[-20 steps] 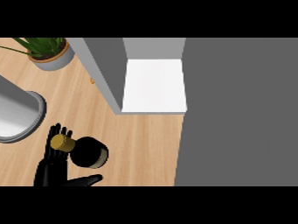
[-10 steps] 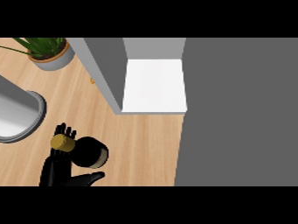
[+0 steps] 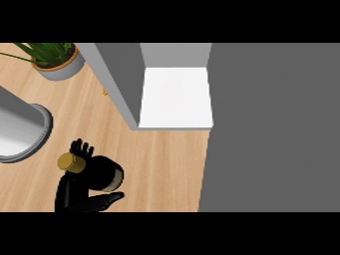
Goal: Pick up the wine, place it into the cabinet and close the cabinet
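The wine bottle (image 3: 104,174) stands on the wooden counter (image 3: 158,164) at the lower left, seen from above: dark body, tan label, gold cap (image 3: 72,162). My left hand (image 3: 75,194) is right against its left side. The fingers (image 3: 81,148) stand straight behind the cap and the thumb (image 3: 104,200) reaches out just below the body, so the bottle sits between them. The cabinet (image 3: 283,124) is a large grey block on the right, its white shelf (image 3: 176,97) showing and its grey door (image 3: 121,84) swung open toward me. My right hand is out of view.
A big grey cylinder on a round base (image 3: 7,132) stands left of the bottle. A potted green plant (image 3: 58,63) sits at the far left. Bare wood lies between the bottle and the open shelf.
The hand has crept slightly right toward the bottle and the thumb has edged up closer under it. The bottle has barely moved.
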